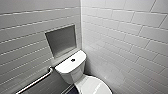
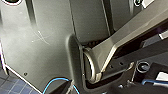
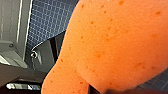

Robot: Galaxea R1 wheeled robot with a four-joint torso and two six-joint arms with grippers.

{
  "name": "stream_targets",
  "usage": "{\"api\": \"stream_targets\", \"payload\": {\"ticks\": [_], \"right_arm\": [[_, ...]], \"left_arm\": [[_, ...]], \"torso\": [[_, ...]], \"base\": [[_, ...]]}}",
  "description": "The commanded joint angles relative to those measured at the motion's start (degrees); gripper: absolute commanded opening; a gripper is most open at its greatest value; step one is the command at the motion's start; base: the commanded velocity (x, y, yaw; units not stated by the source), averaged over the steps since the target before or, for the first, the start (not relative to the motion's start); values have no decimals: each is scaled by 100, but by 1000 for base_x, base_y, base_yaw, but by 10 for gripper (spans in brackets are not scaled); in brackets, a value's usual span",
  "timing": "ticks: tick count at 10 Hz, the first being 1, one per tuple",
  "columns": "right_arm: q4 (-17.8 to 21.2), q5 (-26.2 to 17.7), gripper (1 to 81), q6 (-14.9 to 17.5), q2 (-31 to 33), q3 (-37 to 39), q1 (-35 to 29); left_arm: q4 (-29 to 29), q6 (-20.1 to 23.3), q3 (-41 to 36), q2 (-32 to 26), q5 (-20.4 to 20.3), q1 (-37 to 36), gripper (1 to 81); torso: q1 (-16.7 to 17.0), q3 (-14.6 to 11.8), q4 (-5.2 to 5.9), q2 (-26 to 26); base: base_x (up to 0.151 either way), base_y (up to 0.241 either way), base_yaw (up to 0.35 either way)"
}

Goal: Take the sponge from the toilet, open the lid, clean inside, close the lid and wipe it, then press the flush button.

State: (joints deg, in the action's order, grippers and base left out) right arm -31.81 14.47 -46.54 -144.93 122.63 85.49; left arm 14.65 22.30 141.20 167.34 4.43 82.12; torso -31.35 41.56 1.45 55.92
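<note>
Head view: the toilet (image 1: 75, 72) is noted in a white-tiled corner, with the lid (image 1: 93, 86) lowered and the flush button (image 1: 73, 60) centred on the tank top.

Left wrist view: the left hand's state cannot be told.

Right wrist view: the sponge (image 3: 112, 45) is seen clamped in the right hand (image 3: 98, 90), with blue floor tiles (image 3: 47, 17) beyond it.

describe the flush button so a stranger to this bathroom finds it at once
Find the white toilet in the corner of the tiled walls, below the recessed wall niche. On its flat tank top sits the flush button: a small dark round spot, the only dark mark on the white ceramic.
</note>
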Motion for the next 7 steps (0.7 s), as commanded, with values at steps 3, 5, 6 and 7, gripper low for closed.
{"api": "stream_targets", "payload": {"ticks": [3,5,6,7], "right_arm": [[-291,-190,10,14,-311,542,114],[-300,-190,10,14,-381,604,114],[-353,-190,10,14,-416,612,130],[-370,-190,10,22,-460,630,140]], "left_arm": [[-33,20,443,248,463,-86,811],[-33,29,496,265,463,-86,811],[-41,20,496,265,463,-94,811],[-33,20,496,265,463,-86,811]], "torso": [[629,0,0,-975],[889,-391,0,-1380],[1005,-513,0,-1559],[1115,-689,0,-1727]], "base": [[0,0,0],[0,0,0],[0,0,0],[0,0,0]]}}
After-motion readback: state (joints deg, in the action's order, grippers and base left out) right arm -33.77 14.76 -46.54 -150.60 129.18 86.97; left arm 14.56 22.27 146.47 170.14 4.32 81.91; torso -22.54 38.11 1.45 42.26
